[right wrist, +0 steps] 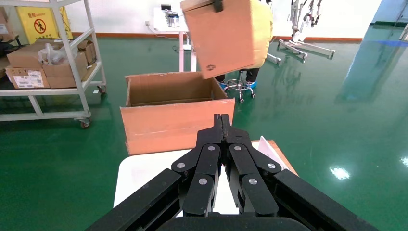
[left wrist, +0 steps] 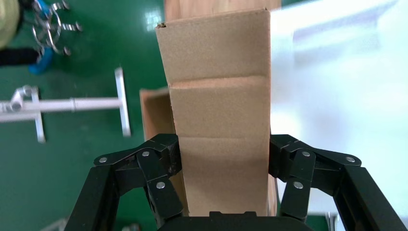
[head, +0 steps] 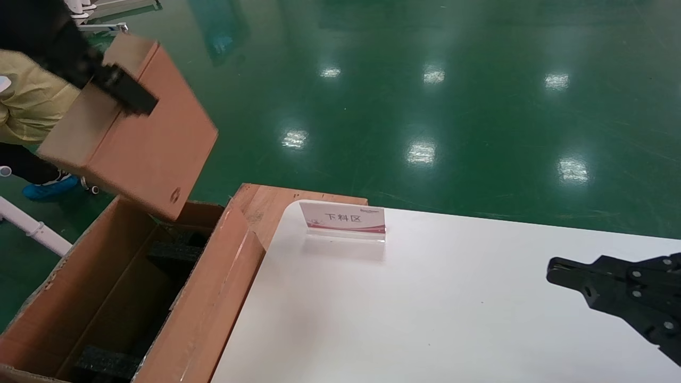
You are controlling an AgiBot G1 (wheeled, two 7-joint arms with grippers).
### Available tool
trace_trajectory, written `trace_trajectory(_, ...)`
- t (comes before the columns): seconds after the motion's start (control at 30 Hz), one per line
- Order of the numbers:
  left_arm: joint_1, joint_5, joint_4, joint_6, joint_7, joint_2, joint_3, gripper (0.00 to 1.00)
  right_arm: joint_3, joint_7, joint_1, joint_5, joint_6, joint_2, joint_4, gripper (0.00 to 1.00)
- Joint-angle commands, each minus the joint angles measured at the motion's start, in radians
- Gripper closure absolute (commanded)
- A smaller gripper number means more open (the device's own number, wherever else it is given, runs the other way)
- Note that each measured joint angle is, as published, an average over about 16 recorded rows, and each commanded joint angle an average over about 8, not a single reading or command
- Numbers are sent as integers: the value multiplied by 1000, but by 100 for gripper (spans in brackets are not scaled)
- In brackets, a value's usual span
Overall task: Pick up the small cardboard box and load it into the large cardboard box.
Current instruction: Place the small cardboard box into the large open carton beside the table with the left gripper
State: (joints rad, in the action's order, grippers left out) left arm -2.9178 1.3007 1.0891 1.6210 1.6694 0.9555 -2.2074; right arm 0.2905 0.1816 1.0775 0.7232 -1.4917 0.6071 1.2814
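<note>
The small cardboard box (head: 143, 138) is a flat reddish-brown carton with a dark mark near its lower corner. My left gripper (head: 125, 90) is shut on its upper edge and holds it tilted in the air above the large cardboard box (head: 85, 298). In the left wrist view the small box's tan side (left wrist: 219, 120) fills the space between the fingers (left wrist: 163, 159). The large box stands open at the table's left end, with black foam blocks (head: 170, 250) inside. My right gripper (head: 553, 271) is shut and empty over the table's right side; the right wrist view shows both boxes (right wrist: 223, 38) (right wrist: 173, 120).
A white table (head: 425, 308) carries a small sign stand (head: 343, 221) with red print near its far edge. A wooden board (head: 266, 205) lies under the table's far left corner. A person in yellow (head: 21, 101) sits at far left. A shelf cart (right wrist: 48, 62) with cartons stands beyond the large box.
</note>
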Motion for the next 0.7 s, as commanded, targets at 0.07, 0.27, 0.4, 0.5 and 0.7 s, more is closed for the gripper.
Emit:
trace_trajectory(0.07, -39, -55, -10, 18, -19, 18, -90, 100, 0, 0, 0, 0, 0, 0, 0, 100)
trace_trajectory(0.27, -98, -171, 26, 31, -48, 22, -283, 100, 1, 0, 0, 0, 0, 0, 0, 100)
trace_trajectory(0.4, -110, -199, 45, 22, -75, -2, -367, 100, 1, 0, 0, -1, 0, 0, 0, 84)
trace_trajectory(0.5, -114, -187, 59, 15, -93, -32, -403, 100, 1, 0, 0, -1, 0, 0, 0, 47)
trace_trajectory(0.7, -116, -137, 96, 0, -107, -116, -403, 100, 1, -1, 0, -1, 1, -1, 0, 0)
